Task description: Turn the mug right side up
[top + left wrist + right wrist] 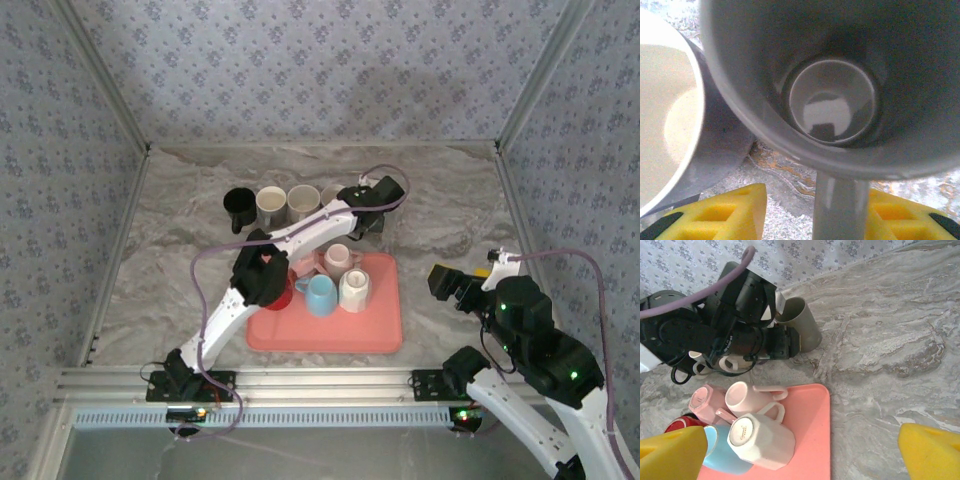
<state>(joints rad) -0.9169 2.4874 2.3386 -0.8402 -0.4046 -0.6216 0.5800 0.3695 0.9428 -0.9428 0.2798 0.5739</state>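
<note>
A grey mug (835, 105) stands upright on the marble table, mouth toward the left wrist camera. Its handle (840, 210) runs down between the yellow fingers of my left gripper (815, 200). The jaws stand apart: table shows between the left finger (725, 210) and the handle, while the right finger sits close beside it. From the right wrist view the same mug (802, 325) stands at the far end of the left arm (300, 235). My right gripper (452, 283) hovers open and empty to the right of the tray.
A row of upright mugs (271, 205) stands at the back; a cream-lined one (665, 125) sits just left of the grey mug. The pink tray (375, 330) holds a white octagonal mug (762, 440), two pink ones (747, 397), a blue and a red.
</note>
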